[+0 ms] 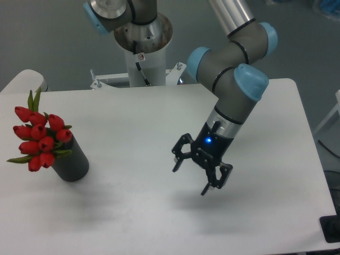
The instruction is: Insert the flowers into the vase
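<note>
White tabletop (159,117) fills the scene, grey floor behind it, and the arm's base column (142,48) stands at the far edge. Over by the left edge, the vase (73,160) stands upright, a dark matte cylinder, and the flowers (40,135) are in it: red tulip buds bunched above the mouth and spilling toward the left edge, green leaves poking out at top and bottom of the bunch. Across to the middle of the tabletop, the gripper (190,177) hangs above the surface, its shadow below, well apart from the vase. Fingers (211,187) are spread wide, nothing between them. A blue light glows on the wrist (209,141).
</note>
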Tool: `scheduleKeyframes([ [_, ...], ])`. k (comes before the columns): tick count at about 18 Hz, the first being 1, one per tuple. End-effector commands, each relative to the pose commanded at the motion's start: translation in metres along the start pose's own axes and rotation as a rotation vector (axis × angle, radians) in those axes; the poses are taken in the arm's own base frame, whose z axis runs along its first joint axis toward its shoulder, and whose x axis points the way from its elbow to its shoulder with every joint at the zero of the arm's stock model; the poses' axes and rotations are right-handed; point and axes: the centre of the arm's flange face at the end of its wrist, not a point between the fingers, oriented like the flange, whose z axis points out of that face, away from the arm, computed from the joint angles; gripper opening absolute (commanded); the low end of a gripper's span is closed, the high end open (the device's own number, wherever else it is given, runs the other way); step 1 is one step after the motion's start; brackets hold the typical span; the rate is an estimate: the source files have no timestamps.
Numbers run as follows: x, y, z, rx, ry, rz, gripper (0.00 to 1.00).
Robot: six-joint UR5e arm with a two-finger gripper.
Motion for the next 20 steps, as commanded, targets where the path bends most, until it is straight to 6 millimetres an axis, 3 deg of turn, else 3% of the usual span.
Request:
scheduleKeyframes([
  [5,-0.015,0.011,0.02,-0.214,0.07,0.068,1.0],
  [10,-0.005,-0.009,0.043,-0.49,0.127,0.272,1.0],
  [20,-0.006,-0.008,0.052,-0.487,0.148,0.301,1.0],
])
